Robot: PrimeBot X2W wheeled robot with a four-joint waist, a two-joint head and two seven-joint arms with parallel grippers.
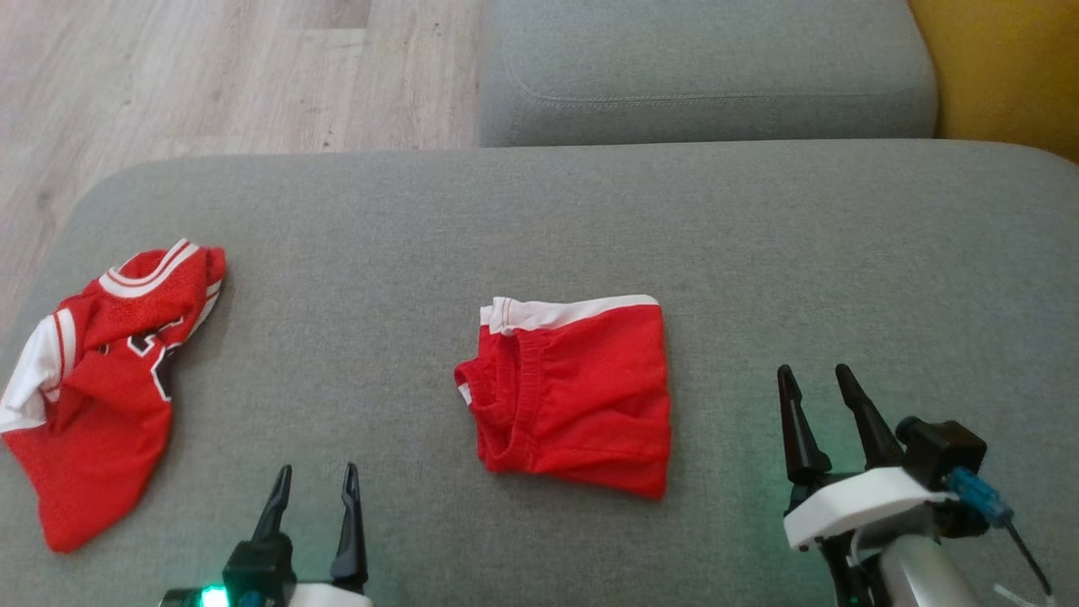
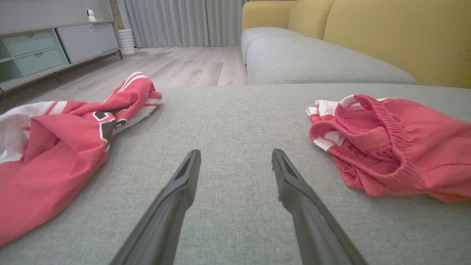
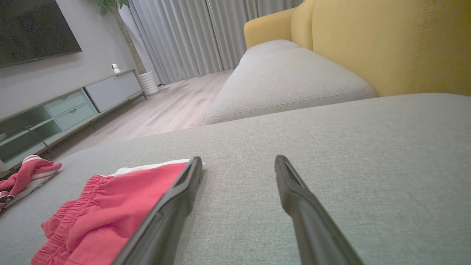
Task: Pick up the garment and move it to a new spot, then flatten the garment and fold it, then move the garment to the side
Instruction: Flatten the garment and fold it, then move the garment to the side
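Folded red shorts [image 1: 573, 388] lie centred on the grey sofa cushion [image 1: 539, 219], jersey [image 1: 101, 396] at nine o'clock; left pincer [image 1: 317, 472] and right pincer [image 1: 813, 373] gape empty.

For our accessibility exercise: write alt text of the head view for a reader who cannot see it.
Folded red shorts lie mid-cushion on a grey sofa, a crumpled red jersey at its left end. Below, the left gripper and right gripper stand open, holding nothing.

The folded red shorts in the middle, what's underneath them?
The shorts lie on the grey sofa cushion, which shows all around them. Anything tucked beneath or between the folded layers is hidden by the cloth.
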